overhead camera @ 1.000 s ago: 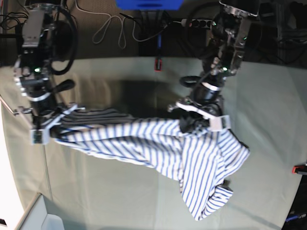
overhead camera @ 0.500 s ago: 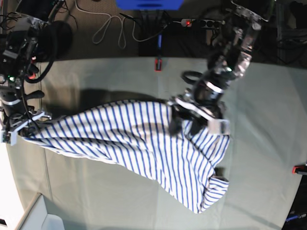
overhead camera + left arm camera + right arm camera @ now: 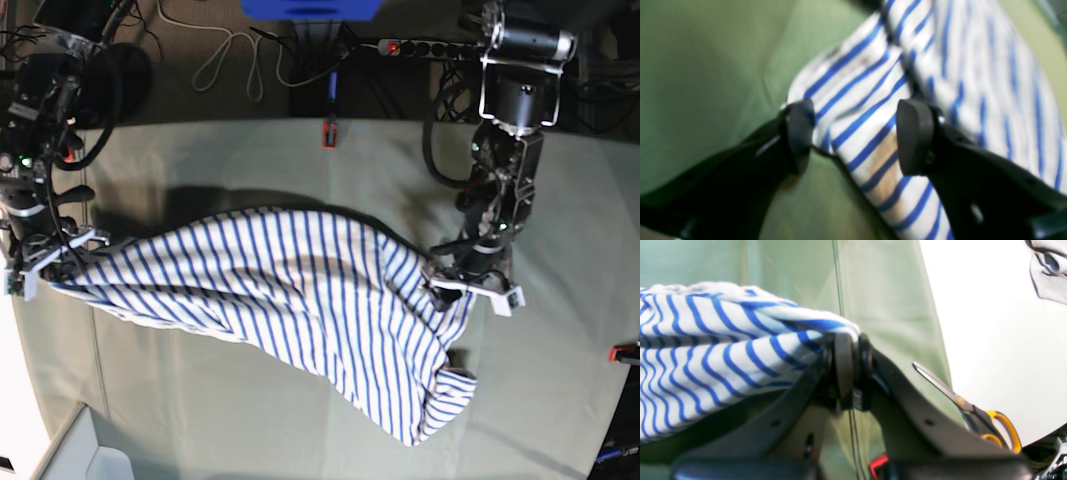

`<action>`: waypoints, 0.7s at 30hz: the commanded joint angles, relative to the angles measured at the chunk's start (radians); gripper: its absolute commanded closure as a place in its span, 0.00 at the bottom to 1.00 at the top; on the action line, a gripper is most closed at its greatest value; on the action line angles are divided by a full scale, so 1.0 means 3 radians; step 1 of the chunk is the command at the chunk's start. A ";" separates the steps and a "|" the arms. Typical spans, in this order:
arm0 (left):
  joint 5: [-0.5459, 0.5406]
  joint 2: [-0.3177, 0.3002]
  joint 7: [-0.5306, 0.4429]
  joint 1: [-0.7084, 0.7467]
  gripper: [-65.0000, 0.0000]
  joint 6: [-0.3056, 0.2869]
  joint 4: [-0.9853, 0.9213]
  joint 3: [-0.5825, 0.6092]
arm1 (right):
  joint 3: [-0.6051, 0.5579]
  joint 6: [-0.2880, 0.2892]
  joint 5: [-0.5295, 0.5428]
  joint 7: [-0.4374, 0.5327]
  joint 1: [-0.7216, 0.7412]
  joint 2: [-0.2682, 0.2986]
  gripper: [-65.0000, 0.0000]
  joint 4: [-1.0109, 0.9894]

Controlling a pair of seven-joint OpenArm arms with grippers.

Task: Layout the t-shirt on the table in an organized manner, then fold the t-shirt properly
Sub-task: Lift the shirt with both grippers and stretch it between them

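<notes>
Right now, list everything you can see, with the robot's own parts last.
t-shirt: one, white with blue stripes, spread across the table's middle.
table: one, pale grey-green cloth cover.
scissors: one, orange handles, at the table's edge in the right wrist view.
power strip: one, dark, behind the table.
cables: several, light, on the floor behind.
left end effector: one, black, open over the shirt's edge.
right end effector: one, black, shut on the shirt.

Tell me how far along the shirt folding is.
Early. The t-shirt lies stretched across the table but rumpled, one end bunched. The right gripper is clamped on a shirt edge; the left gripper hangs open over the other end. Flattening and every fold remain.
</notes>
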 commanded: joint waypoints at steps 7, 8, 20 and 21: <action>-0.0018 0.0016 0.0007 -0.0123 0.44 -0.0002 -0.0312 -0.0008 | 0.0027 0.0058 0.0006 0.0094 -0.0024 0.0040 1.00 0.0063; -0.0018 0.0016 0.0007 -0.0123 0.48 -0.0002 -0.0342 -0.0008 | 0.0027 0.0058 0.0006 0.0094 -0.0024 0.0040 1.00 0.0063; -0.0232 -0.0281 0.0033 -0.0062 1.00 0.0019 0.0722 -0.0238 | -0.0065 0.0058 0.0006 0.0088 0.0129 0.0152 1.00 0.0032; -0.0278 -0.0327 0.0033 -0.0036 1.00 0.0024 0.0921 -0.0253 | -0.0096 0.0058 0.0006 0.0088 0.0155 0.0188 1.00 0.0043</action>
